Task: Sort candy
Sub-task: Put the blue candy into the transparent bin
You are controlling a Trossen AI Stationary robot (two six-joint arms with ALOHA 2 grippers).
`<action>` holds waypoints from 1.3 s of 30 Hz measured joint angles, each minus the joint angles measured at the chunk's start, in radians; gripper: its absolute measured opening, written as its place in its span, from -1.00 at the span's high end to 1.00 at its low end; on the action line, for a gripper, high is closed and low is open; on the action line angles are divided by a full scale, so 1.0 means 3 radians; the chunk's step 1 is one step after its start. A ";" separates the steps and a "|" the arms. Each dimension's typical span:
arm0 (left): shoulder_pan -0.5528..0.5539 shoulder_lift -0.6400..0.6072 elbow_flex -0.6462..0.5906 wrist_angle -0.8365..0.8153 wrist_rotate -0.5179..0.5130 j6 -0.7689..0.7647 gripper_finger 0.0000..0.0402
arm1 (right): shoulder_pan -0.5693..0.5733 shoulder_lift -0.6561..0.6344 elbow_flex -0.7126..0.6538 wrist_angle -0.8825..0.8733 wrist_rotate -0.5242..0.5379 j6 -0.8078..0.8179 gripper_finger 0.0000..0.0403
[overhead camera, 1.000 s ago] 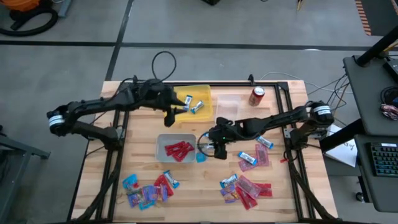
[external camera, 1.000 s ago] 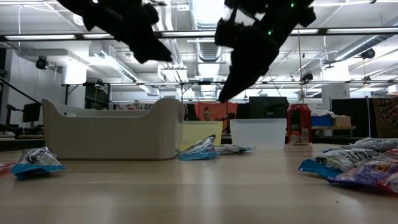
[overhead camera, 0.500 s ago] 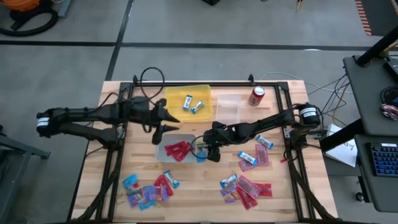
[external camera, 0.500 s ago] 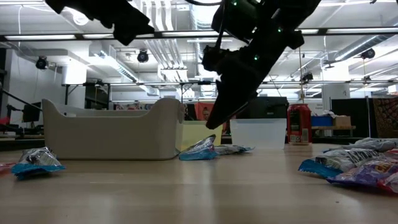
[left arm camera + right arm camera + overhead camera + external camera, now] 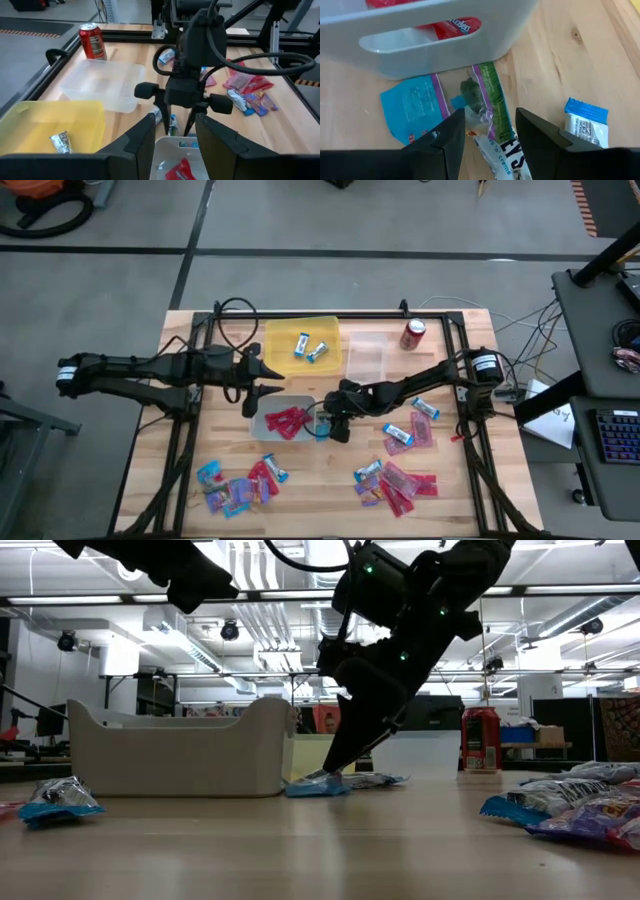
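Small wrapped candy lies in piles at the near left [image 5: 240, 485], near right [image 5: 395, 480] and right [image 5: 410, 430]. A grey bin [image 5: 283, 418] holds red packets; a yellow bin [image 5: 300, 345] holds two blue-and-silver bars. My right gripper [image 5: 330, 427] is open and points down at wrappers beside the grey bin's right wall. Its fingers stand on either side of a green-edged packet [image 5: 490, 105], with a blue packet [image 5: 412, 107] next to it. My left gripper [image 5: 262, 375] is open and hovers over the grey bin's far left corner. My right gripper [image 5: 490, 142] comes from above, pointing down, its open fingers on either side of the wrappers lying flat on the table. In the low view one fingertip [image 5: 330, 768] reaches the blue packet [image 5: 315, 785]. Whether it touches the packet, I cannot tell.
A clear bin [image 5: 365, 355] and a red soda can [image 5: 412, 334] stand at the far side, right of the yellow bin. A blue-and-silver bar [image 5: 587, 122] lies just right of my right gripper. Black frame rails run along the table's left, right and far edges.
My left gripper has drawn back from the yellow bin toward the table's near left and now hangs by the grey bin's far left corner. My right gripper has moved left toward the grey bin and come down onto the wrappers beside it; the blue packet there lies flatter.
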 joint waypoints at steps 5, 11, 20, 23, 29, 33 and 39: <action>0.0000 0.0004 -0.0015 -0.0002 -0.0059 0.0005 0.38 | -0.0015 -0.0004 -0.0001 -0.0002 -0.0007 0.0008 0.41; 0.0001 0.0004 -0.0019 0.0000 -0.0171 0.0011 0.38 | -0.0017 0.0028 -0.0003 0.0013 -0.0032 0.0024 0.88; 0.0001 0.0005 -0.0031 0.0005 -0.0171 0.0026 0.38 | -0.0015 -0.0185 -0.0008 -0.0064 -0.0037 -0.0007 0.96; 0.0004 0.0005 -0.0031 0.0005 -0.0173 0.0030 0.38 | -0.0009 -0.0314 -0.0008 -0.0114 -0.0036 -0.0009 0.96; 0.0004 0.0006 -0.0031 0.0007 -0.0174 0.0041 0.38 | 0.0006 -0.0622 -0.0008 -0.0282 -0.0011 -0.0041 0.96; 0.0004 0.0005 -0.0031 0.0016 -0.0174 0.0074 0.38 | 0.0008 -0.0865 -0.0008 -0.0375 0.0073 -0.0135 0.96; 0.0004 0.0005 -0.0031 0.0043 -0.0175 0.0126 0.38 | -0.0084 -0.1275 -0.0008 -0.0847 0.0666 -0.0310 0.96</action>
